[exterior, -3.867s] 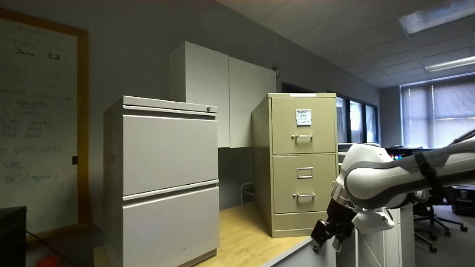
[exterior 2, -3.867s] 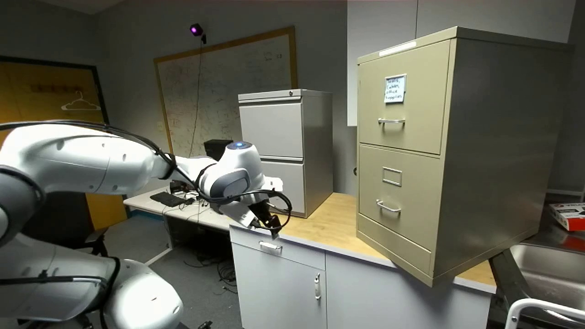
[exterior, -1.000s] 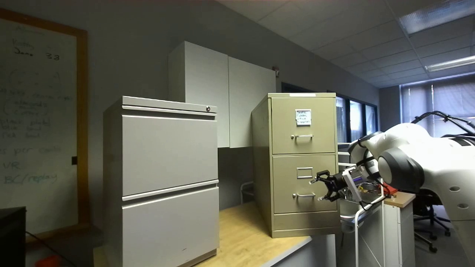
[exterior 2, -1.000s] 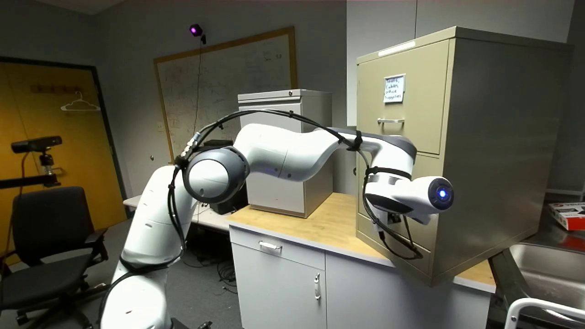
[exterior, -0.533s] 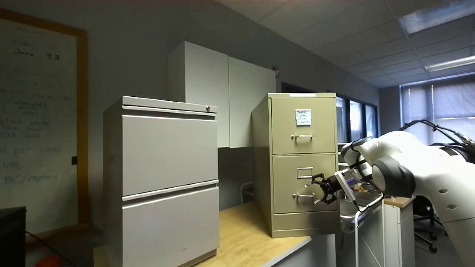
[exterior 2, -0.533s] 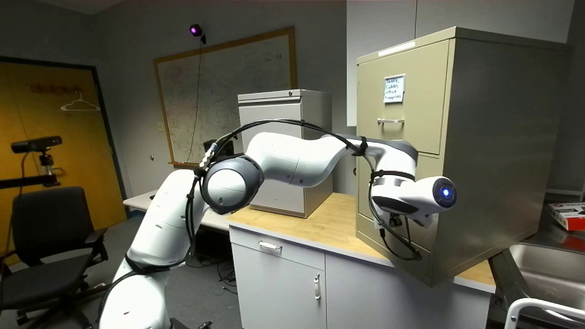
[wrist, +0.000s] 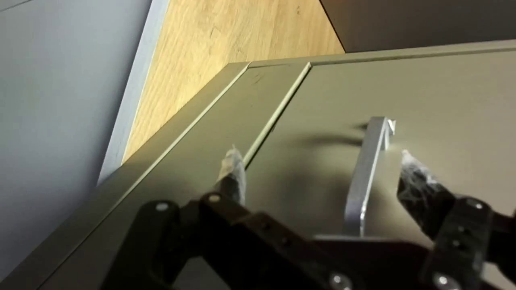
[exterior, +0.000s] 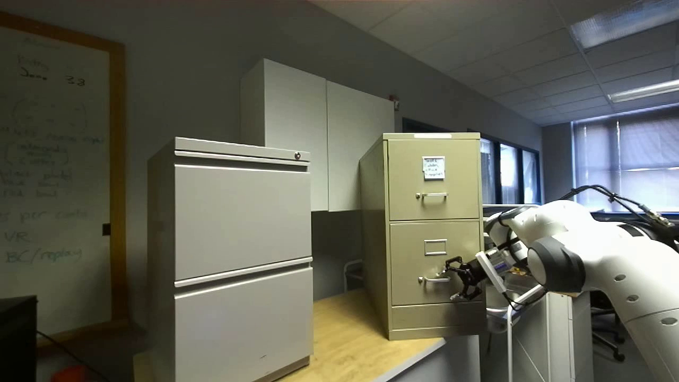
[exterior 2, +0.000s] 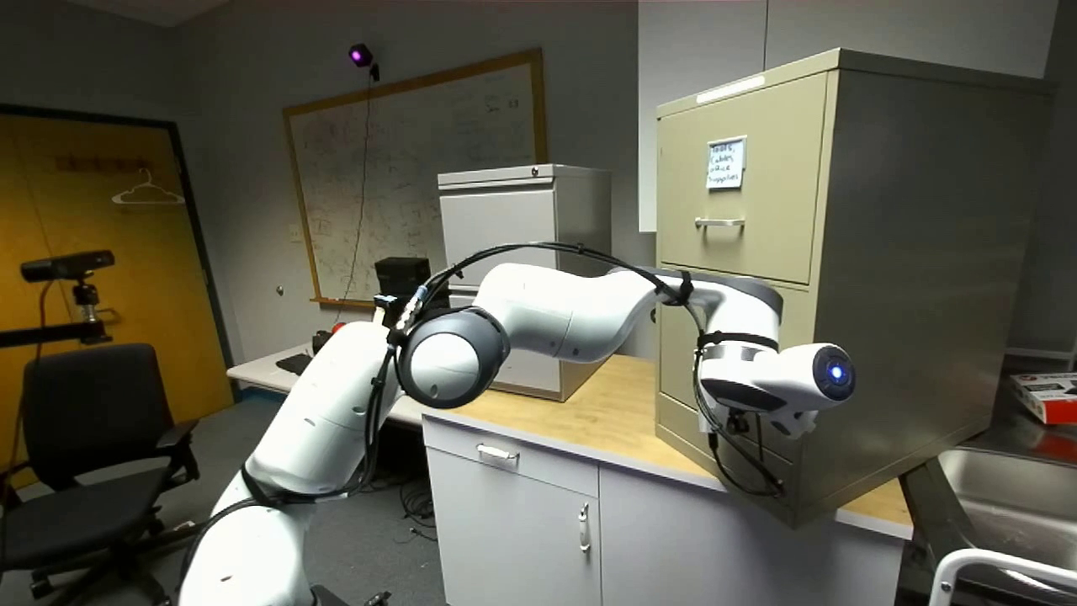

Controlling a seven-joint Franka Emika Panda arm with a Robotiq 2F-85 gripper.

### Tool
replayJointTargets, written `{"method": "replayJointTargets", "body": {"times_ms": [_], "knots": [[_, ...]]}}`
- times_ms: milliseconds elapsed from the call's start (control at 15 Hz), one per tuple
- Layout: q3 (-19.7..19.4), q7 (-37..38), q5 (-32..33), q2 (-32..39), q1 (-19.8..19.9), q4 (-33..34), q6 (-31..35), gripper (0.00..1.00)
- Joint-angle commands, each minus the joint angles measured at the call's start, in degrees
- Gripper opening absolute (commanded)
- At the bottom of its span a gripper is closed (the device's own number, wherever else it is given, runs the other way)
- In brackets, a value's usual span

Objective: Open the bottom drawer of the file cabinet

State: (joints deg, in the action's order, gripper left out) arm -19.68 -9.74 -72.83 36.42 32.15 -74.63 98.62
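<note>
The tan file cabinet (exterior: 373, 228) stands on the counter and also shows in an exterior view (exterior 2: 925, 252). Its bottom drawer (exterior: 406, 254) is closed, with a label holder and a pull handle on its front; it fills much of the wrist view (wrist: 451, 104). My gripper (exterior: 448, 285) is open and empty at the right end of the silvery pull handle (exterior: 436, 279). In the wrist view the handle (wrist: 365, 173) lies between the spread fingertips of my gripper (wrist: 320, 156), closer to the right one. Whether either finger touches it I cannot tell. The arm hides the gripper and handle in an exterior view.
The paper-labelled upper drawer (exterior: 457, 170) is closed. A pale grey cabinet (exterior: 244, 223) stands beside the tan one on the wooden counter (exterior: 342, 334). White cupboards (exterior: 360, 138) hang behind. A sink (exterior 2: 1010, 497) and a white rail (exterior 2: 1001, 562) are near the tan cabinet.
The arm has swung over sideways to the drawer's front. In the last second my open gripper has moved slightly down, to the handle's height. The drawer has not moved.
</note>
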Motion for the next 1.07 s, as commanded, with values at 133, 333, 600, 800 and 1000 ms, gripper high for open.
{"method": "replayJointTargets", "body": {"times_ms": [133, 333, 600, 800, 1000], "knots": [[2.04, 5.34, 3.74, 2.73, 3.7, 6.5, -0.97, 0.69], [3.34, 6.51, 4.8, 3.69, 4.38, 7.78, -1.27, 0.43], [5.1, 7.88, 5.41, 4.19, 4.3, 9.81, -1.45, 0.13], [5.65, 8.62, 7.1, 4.18, 3.78, 11.67, -0.87, 0.0], [2.28, 9.93, 13.72, 1.95, -0.25, 10.06, -1.17, 0.03]]}}
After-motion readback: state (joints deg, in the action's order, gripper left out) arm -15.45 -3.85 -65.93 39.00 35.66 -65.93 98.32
